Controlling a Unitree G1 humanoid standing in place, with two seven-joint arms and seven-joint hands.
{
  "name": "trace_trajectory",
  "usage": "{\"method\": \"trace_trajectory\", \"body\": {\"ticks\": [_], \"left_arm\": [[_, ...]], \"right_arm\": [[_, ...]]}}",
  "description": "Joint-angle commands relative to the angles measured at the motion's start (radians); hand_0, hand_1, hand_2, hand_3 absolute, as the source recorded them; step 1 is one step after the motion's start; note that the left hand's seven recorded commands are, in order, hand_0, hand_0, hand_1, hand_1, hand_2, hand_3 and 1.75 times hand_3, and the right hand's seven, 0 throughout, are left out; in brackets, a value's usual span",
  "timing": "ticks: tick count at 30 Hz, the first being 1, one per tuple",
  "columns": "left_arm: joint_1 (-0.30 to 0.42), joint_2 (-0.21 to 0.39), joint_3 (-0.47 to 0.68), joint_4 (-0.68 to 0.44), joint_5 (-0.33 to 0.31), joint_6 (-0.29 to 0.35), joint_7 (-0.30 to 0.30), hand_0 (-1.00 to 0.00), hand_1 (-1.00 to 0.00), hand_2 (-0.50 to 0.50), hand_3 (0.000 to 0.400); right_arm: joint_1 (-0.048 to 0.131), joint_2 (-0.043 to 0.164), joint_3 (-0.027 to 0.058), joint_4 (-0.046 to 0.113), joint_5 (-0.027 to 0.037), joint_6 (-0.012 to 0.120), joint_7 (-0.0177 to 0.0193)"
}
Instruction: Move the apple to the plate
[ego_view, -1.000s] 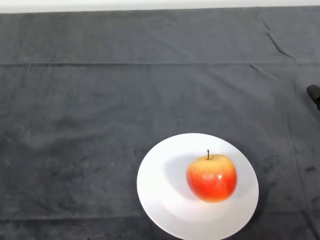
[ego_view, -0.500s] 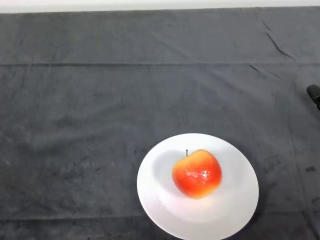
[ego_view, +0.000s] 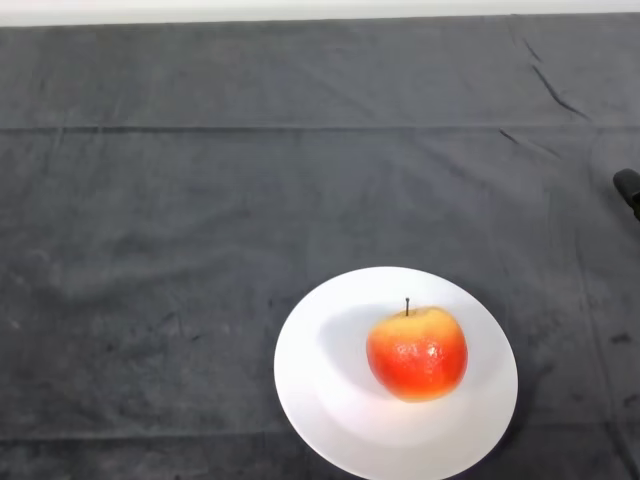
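Observation:
A red and yellow apple (ego_view: 417, 353) with a dark stem sits upright on a white round plate (ego_view: 320, 385) at the lower middle right of the head view. The apple rests a little right of the plate's middle. No part of the robot's arm shows.
A dark grey cloth (ego_view: 200, 220) with a few creases covers the table. A small black object (ego_view: 628, 188) pokes in at the right edge. A pale strip runs along the far edge at the top.
The apple rolled left on the plate, then back to the right; it now sits slightly left of where it was a second ago.

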Motion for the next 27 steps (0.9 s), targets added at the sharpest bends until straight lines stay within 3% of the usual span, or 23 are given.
{"method": "trace_trajectory", "body": {"ticks": [1,27], "left_arm": [[0.002,-0.002,0.038,0.033,-0.009,-0.018,0.008,0.00,0.00,0.00,0.000],[0.015,-0.004,0.032,0.002,-0.008,-0.008,0.013,0.00,0.00,0.00,0.000]], "right_arm": [[0.008,-0.054,-0.0102,0.012,0.0009,-0.007,0.0093],[0.008,-0.054,-0.0103,0.012,0.0006,-0.007,0.0097]]}}
